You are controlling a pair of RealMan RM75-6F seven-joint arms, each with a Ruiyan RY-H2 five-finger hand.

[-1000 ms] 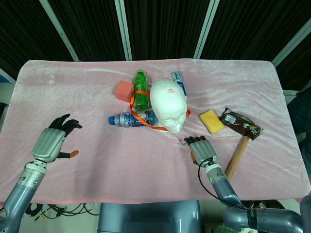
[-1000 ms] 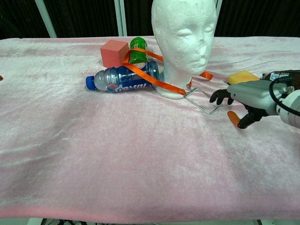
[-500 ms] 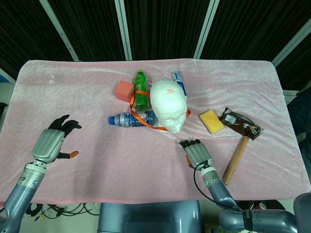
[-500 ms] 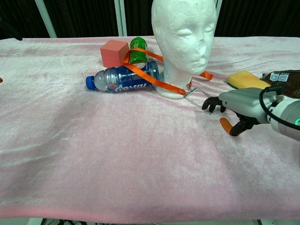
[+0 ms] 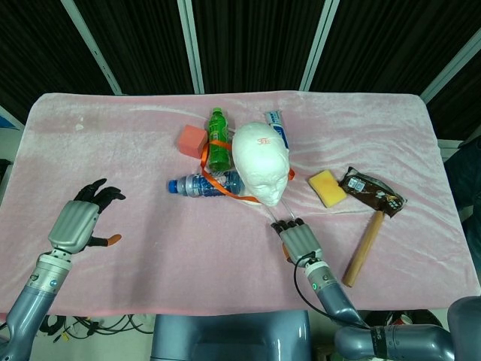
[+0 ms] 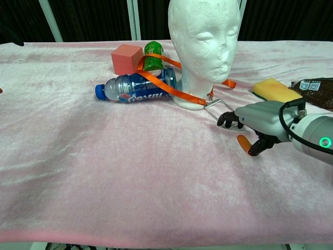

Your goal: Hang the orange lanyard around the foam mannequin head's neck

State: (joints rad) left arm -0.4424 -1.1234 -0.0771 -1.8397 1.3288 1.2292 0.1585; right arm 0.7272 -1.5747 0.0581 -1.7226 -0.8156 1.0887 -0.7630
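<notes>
The white foam mannequin head [image 5: 261, 169] [image 6: 204, 47] stands upright mid-table. The orange lanyard [image 5: 218, 177] [image 6: 165, 86] runs from the green bottle over the blue bottle to the front of the neck base. Another stretch passes behind the neck and shows at its other side. Its clear badge holder [image 6: 216, 105] lies flat in front of the base. My right hand [image 5: 298, 239] [image 6: 256, 121] is low over the cloth, its fingertips [image 6: 227, 120] at the holder's near corner and its thumb apart, holding nothing. My left hand [image 5: 78, 221] hovers far left, fingers spread and empty.
A blue water bottle [image 6: 136, 87] lies on its side and a green bottle [image 5: 218, 140] lies behind it, beside a red block [image 5: 192, 141]. A toothpaste tube [image 5: 276, 126] lies behind the head. A yellow sponge [image 5: 327, 187], a brown wrapper [image 5: 372, 192] and a wooden hammer [image 5: 364, 244] lie right.
My right hand has slid left across the cloth toward the mannequin's base, and its fingertips now cover the badge holder's near corner. The left hand has barely moved.
</notes>
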